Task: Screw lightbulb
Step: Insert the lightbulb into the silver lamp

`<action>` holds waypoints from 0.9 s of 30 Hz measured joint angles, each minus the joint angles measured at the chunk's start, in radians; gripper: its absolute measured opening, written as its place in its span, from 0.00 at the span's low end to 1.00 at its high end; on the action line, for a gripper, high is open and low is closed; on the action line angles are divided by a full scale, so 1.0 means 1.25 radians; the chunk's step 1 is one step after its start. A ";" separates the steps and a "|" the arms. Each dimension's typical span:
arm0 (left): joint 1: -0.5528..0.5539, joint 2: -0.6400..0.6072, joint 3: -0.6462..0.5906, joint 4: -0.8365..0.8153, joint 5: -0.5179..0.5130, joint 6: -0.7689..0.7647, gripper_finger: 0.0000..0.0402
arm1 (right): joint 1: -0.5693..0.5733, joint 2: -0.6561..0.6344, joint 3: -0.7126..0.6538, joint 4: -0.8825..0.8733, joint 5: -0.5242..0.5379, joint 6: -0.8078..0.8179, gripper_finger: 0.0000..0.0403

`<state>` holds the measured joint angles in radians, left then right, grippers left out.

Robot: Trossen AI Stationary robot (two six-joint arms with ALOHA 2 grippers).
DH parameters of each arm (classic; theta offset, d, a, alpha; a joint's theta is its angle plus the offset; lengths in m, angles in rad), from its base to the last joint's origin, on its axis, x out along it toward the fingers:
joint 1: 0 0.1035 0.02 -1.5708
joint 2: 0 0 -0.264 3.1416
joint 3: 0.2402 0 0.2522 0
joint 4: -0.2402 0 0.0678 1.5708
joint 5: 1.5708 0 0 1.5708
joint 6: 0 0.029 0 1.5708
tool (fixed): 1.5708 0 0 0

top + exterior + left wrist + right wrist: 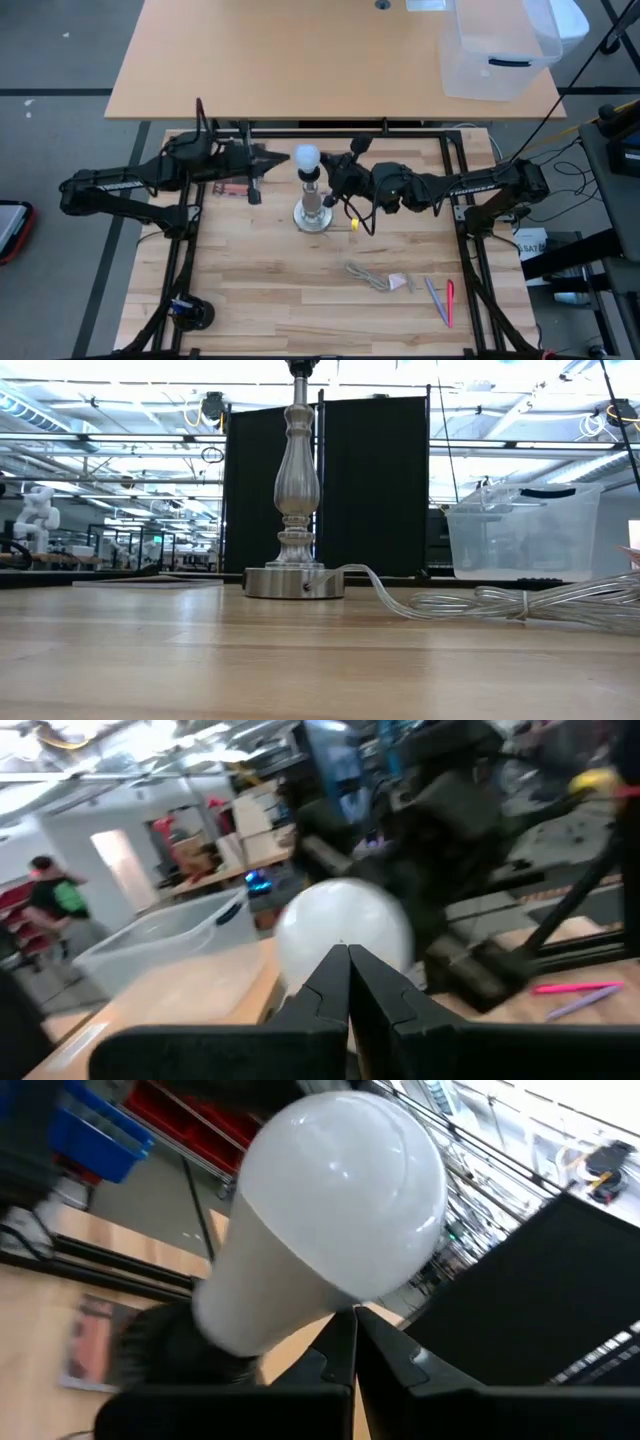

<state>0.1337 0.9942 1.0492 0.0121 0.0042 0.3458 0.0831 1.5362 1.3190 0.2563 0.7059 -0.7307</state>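
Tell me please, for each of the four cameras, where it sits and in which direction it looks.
High view: above the table, straight down; both arms, left gripper, right gripper, lightbulb on the lamp stand.
Low view: table height, level toward the room; lamp stand and cord, no arm.
Left wrist view: behind the shut left gripper, facing the lightbulb.
Right wrist view: behind the shut right gripper, facing the lightbulb.
Both wrist views share the lightbulb.

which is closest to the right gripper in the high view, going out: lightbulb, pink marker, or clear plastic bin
From the right gripper:
1. lightbulb, just beside it on top of the lamp stand.
2. pink marker, on the table's near right part.
3. clear plastic bin, on the far table, right side.
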 joint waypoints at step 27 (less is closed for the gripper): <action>-0.012 0.085 0.000 0.037 0.005 0.002 0.00 | 0.000 -0.002 0.000 0.000 0.003 -0.147 0.00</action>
<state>0.1184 1.1004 1.0492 0.0583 0.0107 0.3486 0.0831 1.5341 1.3190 0.2563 0.7100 -0.9145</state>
